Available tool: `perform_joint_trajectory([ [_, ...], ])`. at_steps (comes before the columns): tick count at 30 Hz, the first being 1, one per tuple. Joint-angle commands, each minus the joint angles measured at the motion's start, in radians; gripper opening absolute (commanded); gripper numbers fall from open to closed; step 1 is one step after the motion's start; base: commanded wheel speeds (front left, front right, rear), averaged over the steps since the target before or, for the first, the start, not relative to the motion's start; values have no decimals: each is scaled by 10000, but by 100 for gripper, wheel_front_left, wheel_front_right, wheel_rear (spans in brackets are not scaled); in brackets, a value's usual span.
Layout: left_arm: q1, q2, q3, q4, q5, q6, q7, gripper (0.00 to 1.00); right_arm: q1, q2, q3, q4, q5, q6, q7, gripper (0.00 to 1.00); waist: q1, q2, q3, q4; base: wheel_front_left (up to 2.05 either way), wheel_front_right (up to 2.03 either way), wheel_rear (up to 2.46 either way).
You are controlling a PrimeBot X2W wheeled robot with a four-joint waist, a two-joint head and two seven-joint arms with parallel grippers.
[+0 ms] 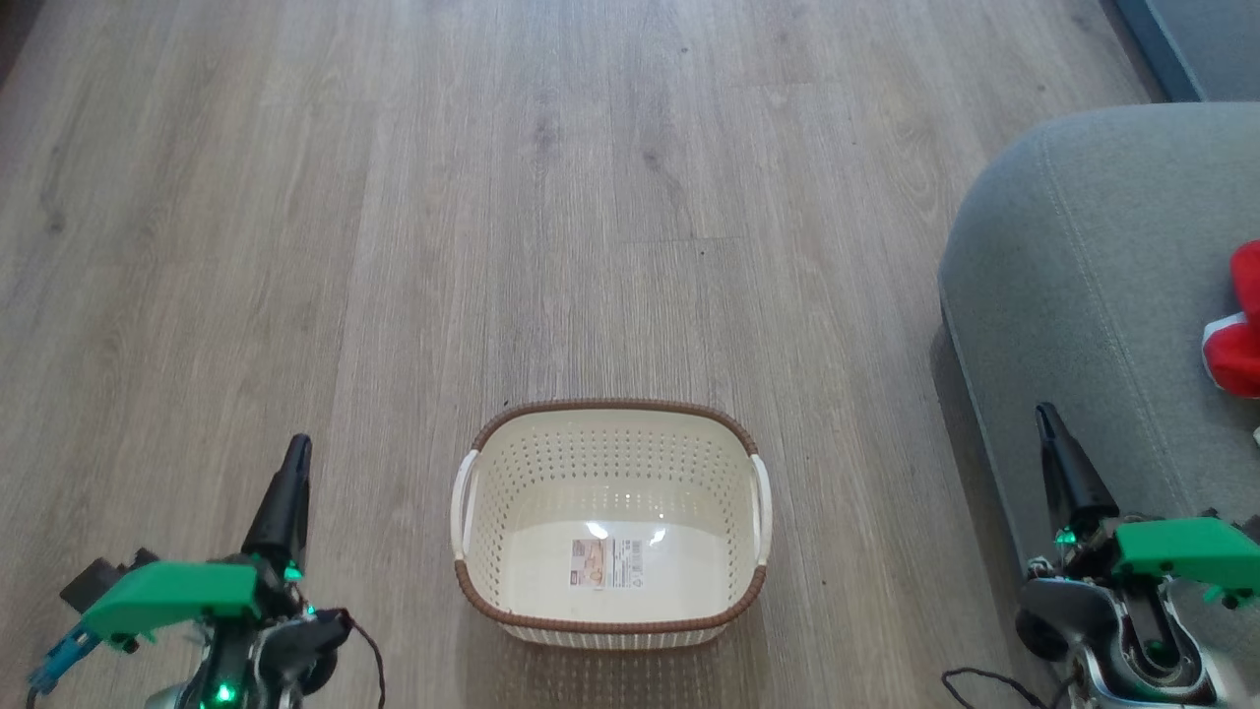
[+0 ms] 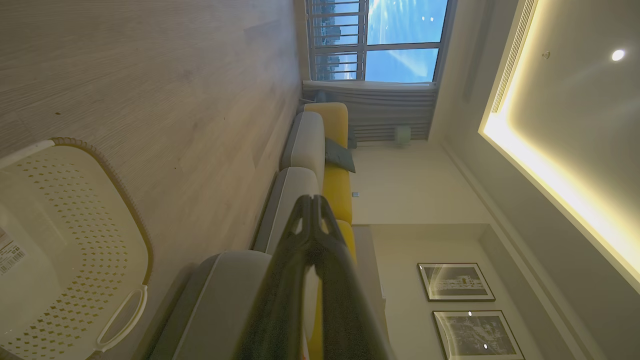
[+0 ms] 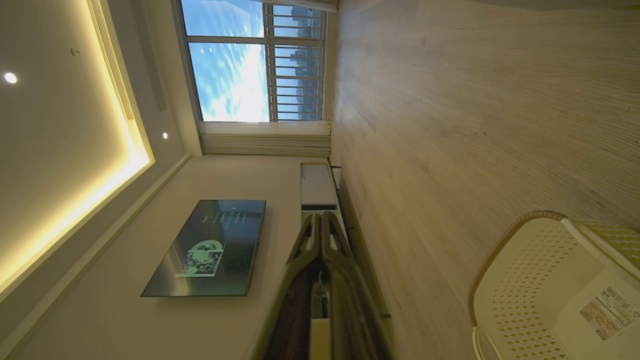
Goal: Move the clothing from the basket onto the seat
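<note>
The cream basket (image 1: 472, 445) with a brown rim stands on the wood floor in the head view, holding nothing but its bottom label. Red clothing (image 1: 1242, 325) with white trim lies on the grey seat (image 1: 1083, 266) at the right edge. My left gripper (image 1: 295, 445) points up at the lower left, shut and holding nothing, well left of the basket. My right gripper (image 1: 1045, 414) is shut too, over the seat's front edge. In the left wrist view the shut gripper (image 2: 312, 200) points past the basket (image 2: 85, 200) toward the seat (image 2: 215, 300). The right wrist view shows its gripper (image 3: 320, 216) and the basket (image 3: 530, 280).
Wood floor (image 1: 591, 177) spreads around the basket. A dark blue-grey edge (image 1: 1181, 39) lies at the far right corner. The wrist views show more sofa sections with yellow backs (image 2: 335, 125), a window (image 3: 250, 60), a wall television (image 3: 210, 250) and framed pictures (image 2: 455, 282).
</note>
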Motion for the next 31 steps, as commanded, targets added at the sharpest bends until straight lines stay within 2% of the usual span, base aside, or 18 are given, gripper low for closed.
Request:
perform_joint_trajectory([
  [1, -289, 129, 314, -353, -67, -15, 76, 0, -220, -47, 174, -389, 60, 2, 30, 0, 0, 0, 0, 0, 0, 0, 0],
  [31, -289, 129, 313, -353, -67, -15, 76, 0, -220, -47, 174, -389, 60, 2, 29, 0, 0, 0, 0, 0, 0, 0, 0],
])
